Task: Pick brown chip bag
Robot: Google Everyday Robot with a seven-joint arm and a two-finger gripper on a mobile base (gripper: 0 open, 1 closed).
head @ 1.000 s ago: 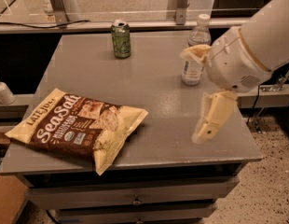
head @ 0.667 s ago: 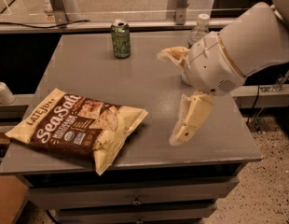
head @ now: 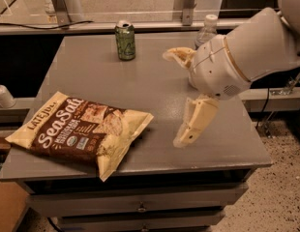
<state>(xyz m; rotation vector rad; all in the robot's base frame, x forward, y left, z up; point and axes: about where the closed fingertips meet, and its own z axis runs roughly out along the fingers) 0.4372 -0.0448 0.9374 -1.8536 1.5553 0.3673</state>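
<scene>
The brown chip bag [head: 80, 131] lies flat at the front left of the grey table [head: 155, 86], brown front with white "Sea Salt" lettering and pale yellow edges, its front corner at the front edge. My gripper [head: 175, 96] hangs over the table's middle right, to the right of the bag and apart from it. It is open and empty, with one cream finger [head: 178, 55] pointing left and the other finger [head: 193, 123] pointing down toward the table.
A green soda can [head: 125, 40] stands upright at the back middle of the table. A clear plastic water bottle [head: 206, 30] stands at the back right, partly hidden behind my arm. Drawers sit below the table's front edge.
My gripper has moved left across the table toward the chip bag, and now covers more of the water bottle. The bag and the can have not moved.
</scene>
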